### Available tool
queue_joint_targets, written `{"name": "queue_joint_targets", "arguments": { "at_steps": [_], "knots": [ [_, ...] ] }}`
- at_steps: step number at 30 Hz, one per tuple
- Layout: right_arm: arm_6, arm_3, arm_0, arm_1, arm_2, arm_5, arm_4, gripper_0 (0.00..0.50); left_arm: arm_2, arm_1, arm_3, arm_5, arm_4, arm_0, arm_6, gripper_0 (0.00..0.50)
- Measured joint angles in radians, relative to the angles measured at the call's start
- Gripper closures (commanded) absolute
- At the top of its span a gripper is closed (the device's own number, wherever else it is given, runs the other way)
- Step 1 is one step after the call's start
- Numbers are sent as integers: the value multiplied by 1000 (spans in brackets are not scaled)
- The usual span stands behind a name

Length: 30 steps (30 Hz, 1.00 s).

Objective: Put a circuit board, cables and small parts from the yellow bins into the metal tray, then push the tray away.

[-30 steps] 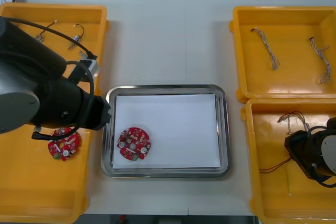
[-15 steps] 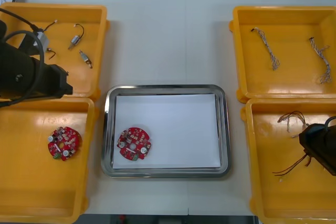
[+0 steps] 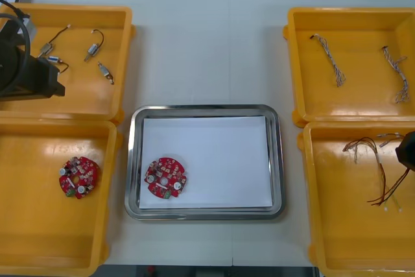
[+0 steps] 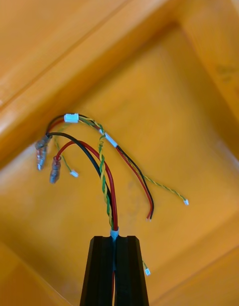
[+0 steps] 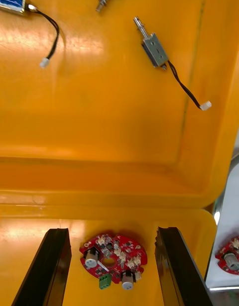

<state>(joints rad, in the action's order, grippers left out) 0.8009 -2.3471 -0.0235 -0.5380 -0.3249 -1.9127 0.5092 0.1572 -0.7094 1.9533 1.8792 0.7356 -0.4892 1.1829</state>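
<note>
The right gripper (image 4: 114, 242) is pinching the red and yellow cable (image 4: 105, 181), its strands trailing straight ahead of the fingertips; the metal tray (image 3: 277, 160) is lying to this gripper's left, while the left gripper (image 5: 113, 231) is hovering spread

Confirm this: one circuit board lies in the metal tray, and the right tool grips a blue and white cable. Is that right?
Wrong cable: the right wrist view shows the right tool shut on the red and yellow cable. One circuit board does lie in the metal tray.
</note>
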Motion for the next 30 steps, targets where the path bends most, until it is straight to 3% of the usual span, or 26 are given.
{"name": "queue_joint_targets", "arguments": {
  "at_steps": [6, 12, 18, 23, 30],
  "knots": [
    [102, -10, -36, -36, -32, -1, 77, 500, 0, 0, -87, -65, -22, -34, 0, 0],
    [128, -13, -60, -86, -37, -2, 150, 500, -5, 0, -121, -110, -60, -51, 0, 0],
    [267, -21, -77, -135, -37, -3, 214, 500, -42, 0, -140, -136, -107, -72, 0, 0],
    [281, -23, -95, -165, -37, -3, 277, 500, -79, 0, -170, -182, -112, -79, 0, 0],
    [447, -25, -139, -195, -31, -3, 331, 500, -125, 0, -233, -260, -113, -91, 2, 0]
  ]
}}
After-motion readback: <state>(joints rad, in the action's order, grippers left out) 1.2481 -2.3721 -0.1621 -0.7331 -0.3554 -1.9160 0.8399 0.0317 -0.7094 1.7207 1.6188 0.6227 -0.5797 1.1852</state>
